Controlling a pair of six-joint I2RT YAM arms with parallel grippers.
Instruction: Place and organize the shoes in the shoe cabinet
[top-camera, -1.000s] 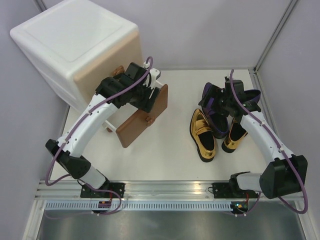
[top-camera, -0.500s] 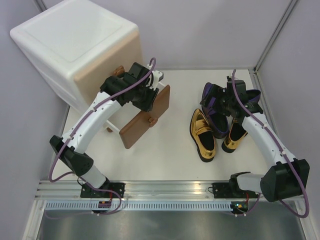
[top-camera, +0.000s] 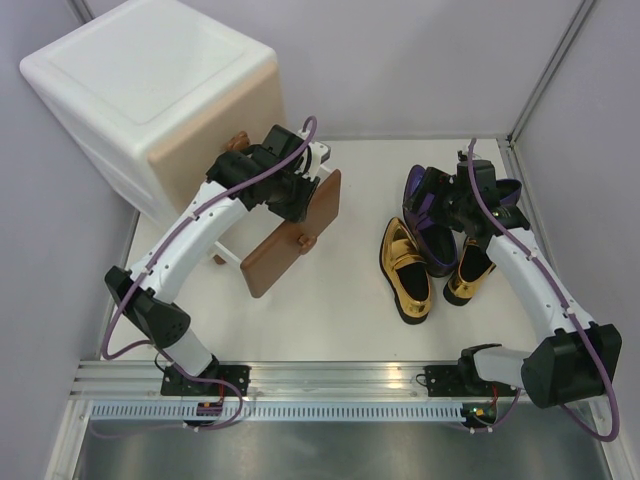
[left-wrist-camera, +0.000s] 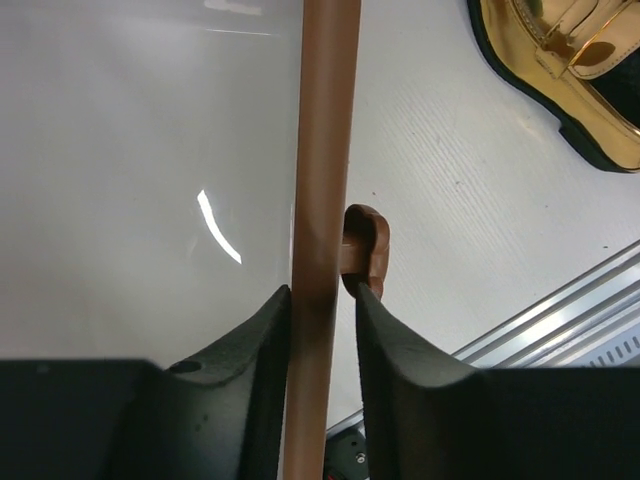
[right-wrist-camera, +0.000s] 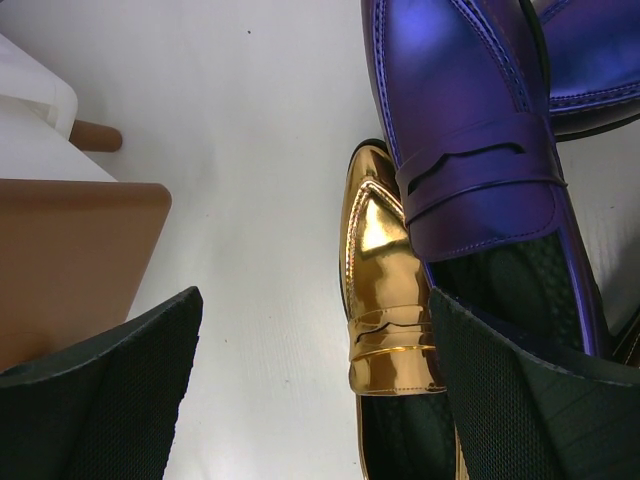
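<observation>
The white shoe cabinet (top-camera: 150, 90) stands at the back left, and its brown lower drawer front (top-camera: 290, 235) is pulled out and tilted. My left gripper (top-camera: 308, 196) is shut on that panel's top edge (left-wrist-camera: 322, 150), one finger on each side, with the bear knob (left-wrist-camera: 365, 240) just beyond the right finger. Two gold shoes (top-camera: 405, 268) (top-camera: 468, 275) and two purple shoes (top-camera: 430, 225) (top-camera: 505, 195) lie bunched at the right. My right gripper (right-wrist-camera: 315, 340) hangs open over a gold shoe (right-wrist-camera: 385, 290) and a purple shoe (right-wrist-camera: 470, 130), holding nothing.
The beige upper drawer face (top-camera: 205, 130) is closed. A cabinet foot (right-wrist-camera: 95, 135) shows beside the brown drawer front (right-wrist-camera: 70, 250). A metal rail (top-camera: 330, 380) runs along the near table edge, and grey walls close in the back and sides.
My left jaws have closed onto the brown drawer front's edge, and that arm has shifted slightly right. The right gripper has edged a little right over the shoes and stays open.
</observation>
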